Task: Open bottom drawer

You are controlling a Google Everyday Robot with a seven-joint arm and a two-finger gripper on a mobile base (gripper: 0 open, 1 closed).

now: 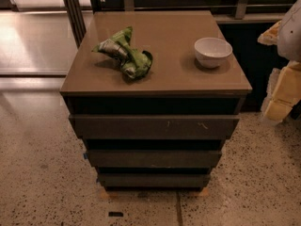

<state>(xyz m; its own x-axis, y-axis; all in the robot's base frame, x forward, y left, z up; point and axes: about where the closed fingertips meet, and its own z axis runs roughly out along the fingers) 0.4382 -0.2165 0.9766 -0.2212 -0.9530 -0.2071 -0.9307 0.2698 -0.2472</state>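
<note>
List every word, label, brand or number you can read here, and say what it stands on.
Nothing here can be read.
green crumpled bag: some print, too blurred and creased to read.
white bowl: no text.
bottom drawer: plain front, no label.
tool, at the right edge beside the cabinet: no legible marking.

pincer (281, 98) at right edge, pale yellow blocky segments, white rounded arm shell (292, 29) above

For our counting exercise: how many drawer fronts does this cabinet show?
3, stacked: the scratched top drawer, the middle drawer below it, the bottom drawer lowest. None looks hidden. The gripper is at the right edge.
</note>
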